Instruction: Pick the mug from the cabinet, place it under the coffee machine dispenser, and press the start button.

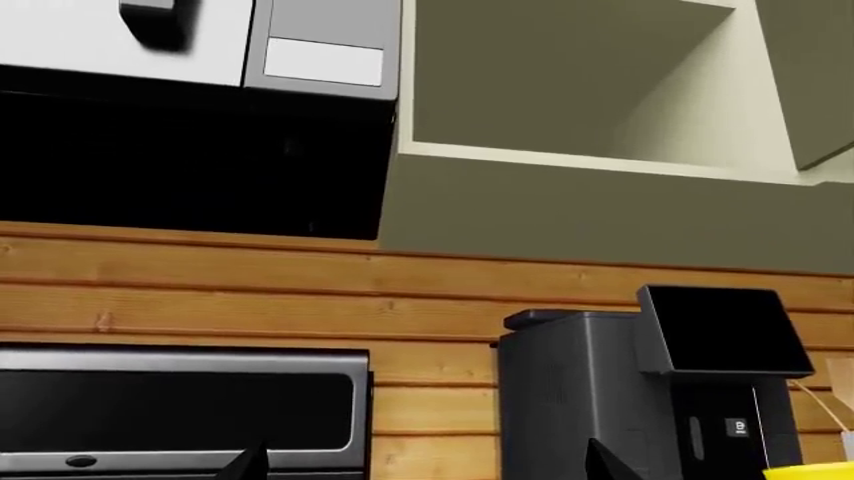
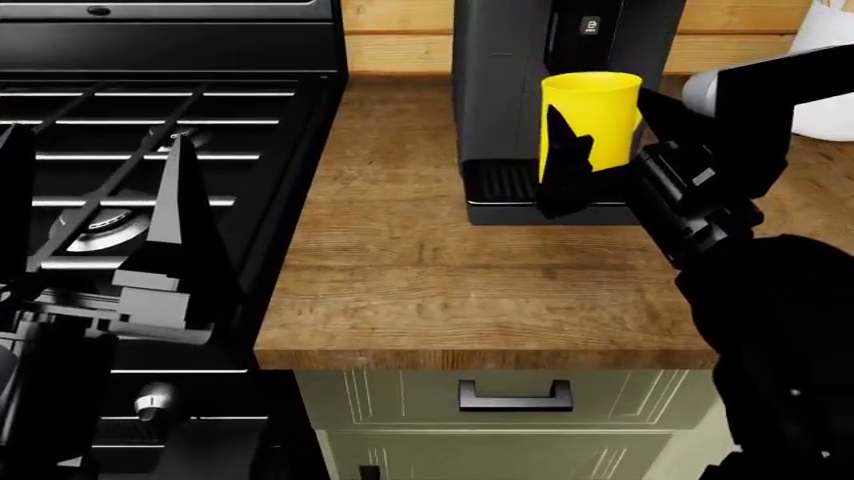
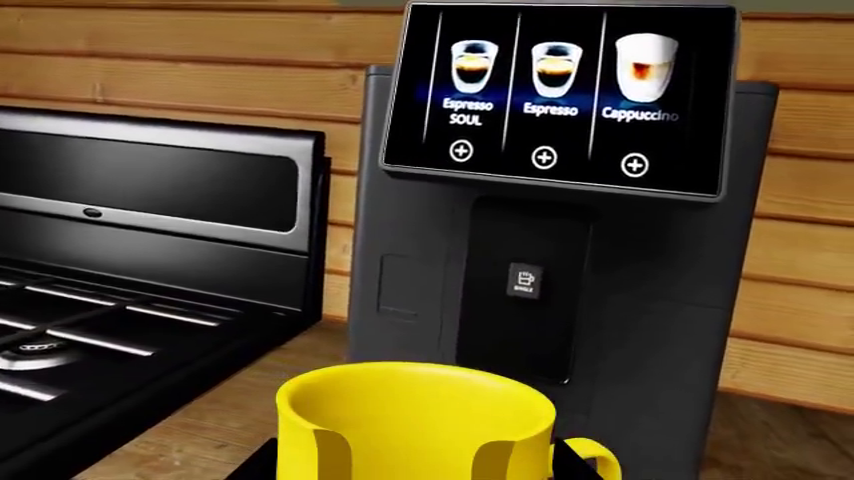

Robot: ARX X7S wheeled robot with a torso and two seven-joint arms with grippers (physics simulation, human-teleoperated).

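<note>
One yellow mug (image 2: 593,120) is seen held upright in the right gripper (image 2: 587,165), the black fingers (image 2: 566,160) being clamped against its sides, and it is carried in front of the single dark grey coffee machine (image 2: 501,80), at roughly 1 o'clock in the head view. In the right wrist view the mug's open rim (image 3: 416,398) and small handle (image 3: 590,462) are shown low before the machine, with the start button (image 3: 525,281) directly above it on the black front panel. Three drinks are displayed on the screen (image 3: 557,95), each with a plus sign beneath. The ribbed drip tray (image 2: 501,183) is partly hidden by the mug and gripper; whether the mug touches it cannot be told. The wooden counter (image 2: 441,290) is bordered at 9 o'clock by one black stove (image 2: 147,120), over which the left gripper (image 2: 171,235) is held with its jaws wide open. A white crock (image 2: 825,60) is glimpsed at 2 o'clock, partly cut off by the right arm. One cabinet drawer handle (image 2: 515,396) is seen at 6 o'clock. An open wall cabinet (image 1: 587,90) is seen in the left wrist view.
</note>
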